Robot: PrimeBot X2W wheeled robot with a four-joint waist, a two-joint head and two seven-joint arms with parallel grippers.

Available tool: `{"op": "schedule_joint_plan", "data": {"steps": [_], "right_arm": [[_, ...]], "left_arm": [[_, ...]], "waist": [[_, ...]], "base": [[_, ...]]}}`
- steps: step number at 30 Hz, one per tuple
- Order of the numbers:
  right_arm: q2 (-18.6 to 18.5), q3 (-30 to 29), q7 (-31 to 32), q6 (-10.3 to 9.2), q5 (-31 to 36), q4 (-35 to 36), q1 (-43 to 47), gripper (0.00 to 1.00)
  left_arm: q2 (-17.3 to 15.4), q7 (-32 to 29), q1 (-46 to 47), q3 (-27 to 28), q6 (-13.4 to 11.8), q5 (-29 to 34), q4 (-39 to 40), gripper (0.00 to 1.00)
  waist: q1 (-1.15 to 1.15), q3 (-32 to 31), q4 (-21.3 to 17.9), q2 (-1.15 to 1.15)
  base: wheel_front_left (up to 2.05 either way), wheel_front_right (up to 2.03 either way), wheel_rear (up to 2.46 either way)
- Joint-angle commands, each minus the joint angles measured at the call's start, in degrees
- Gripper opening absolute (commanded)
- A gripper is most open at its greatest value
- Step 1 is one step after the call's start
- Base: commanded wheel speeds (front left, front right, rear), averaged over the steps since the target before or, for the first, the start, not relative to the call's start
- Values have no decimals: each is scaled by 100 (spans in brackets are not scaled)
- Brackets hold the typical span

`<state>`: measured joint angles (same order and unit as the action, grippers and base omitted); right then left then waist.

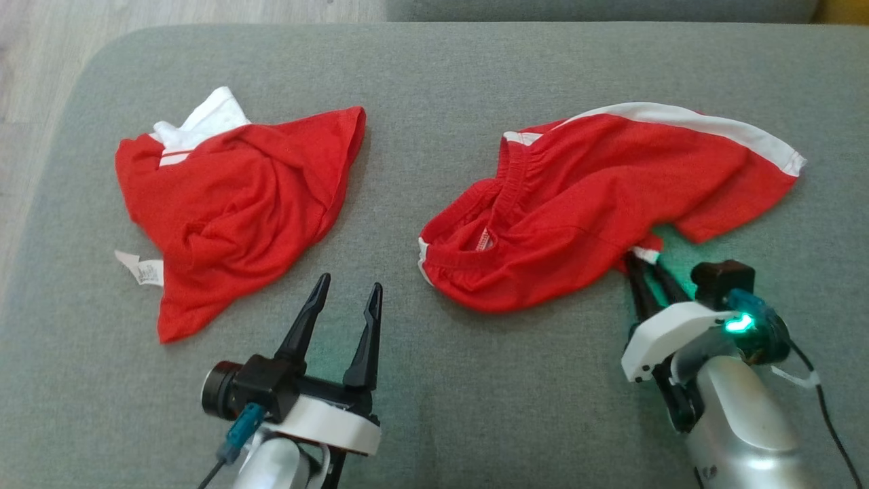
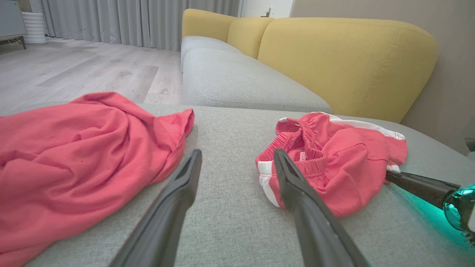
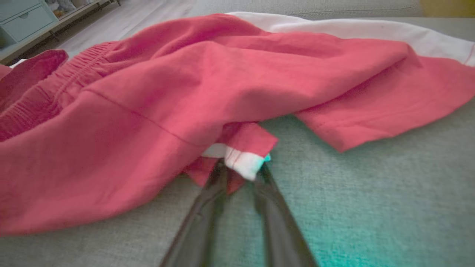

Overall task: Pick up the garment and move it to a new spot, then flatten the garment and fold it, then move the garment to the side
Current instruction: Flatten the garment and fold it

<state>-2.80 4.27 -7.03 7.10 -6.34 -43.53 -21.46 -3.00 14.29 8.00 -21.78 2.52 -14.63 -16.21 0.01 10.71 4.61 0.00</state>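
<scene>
Red garments: two, a crumpled top (image 1: 237,204) and a pair of shorts (image 1: 577,204).
Grippers: two, the left gripper (image 1: 350,282) and the right gripper (image 1: 643,259).
Dark fingers: four, two per gripper.
White care label (image 1: 141,268): one.
Green light (image 1: 738,324): one.
Grey seat cushions: two, the near cushion (image 1: 434,407) under both garments and the far cushion (image 2: 237,81).

left gripper (image 1: 350,282): ours has two long black fingers (image 1: 307,319), tapered to points, on a black block
lens barrel (image 1: 218,389): black, round, on that block's side
plug (image 1: 243,422): teal, dark lead running off it
collar (image 1: 333,424): white ring; silver left forearm (image 1: 271,468) below
right gripper (image 1: 645,266): we see the same black fingers, white bracket (image 1: 669,333) behind
box (image 1: 723,278): black, squarish, above the bracket
light (image 1: 738,324): green, lit, in a teal housing
right forearm (image 1: 740,421): glossy silver; thin black cable (image 1: 825,407) and white tie (image 1: 794,377) alongside
</scene>
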Motion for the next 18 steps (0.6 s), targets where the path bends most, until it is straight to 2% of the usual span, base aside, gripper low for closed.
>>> {"op": "schedule_joint_plan", "data": {"steps": [1, 8, 13, 18], "right_arm": [[-9, 178, -80, 39, -48, 97, -170, 0], [-8, -47, -285, 39, 59, 34, -117, 0], [-24, -705, -228, 39, 471, 358, 143, 0], [-181, -1519, 181, 39, 986, 1098, 452, 0]], "left_arm": [[13, 71, 240, 191, -4, 51, 154, 100], [13, 71, 160, 282, -16, 71, 117, 100], [13, 71, 63, 356, -24, 62, 152, 100], [13, 71, -21, 350, -44, 26, 209, 100]], "waist": [[-1, -8, -21, 0], [-1, -189, -267, 0], [-1, -388, -543, 0], [-1, -534, -758, 0]], "base": [[0, 0, 0], [0, 0, 0], [0, 0, 0], [0, 0, 0]]}}
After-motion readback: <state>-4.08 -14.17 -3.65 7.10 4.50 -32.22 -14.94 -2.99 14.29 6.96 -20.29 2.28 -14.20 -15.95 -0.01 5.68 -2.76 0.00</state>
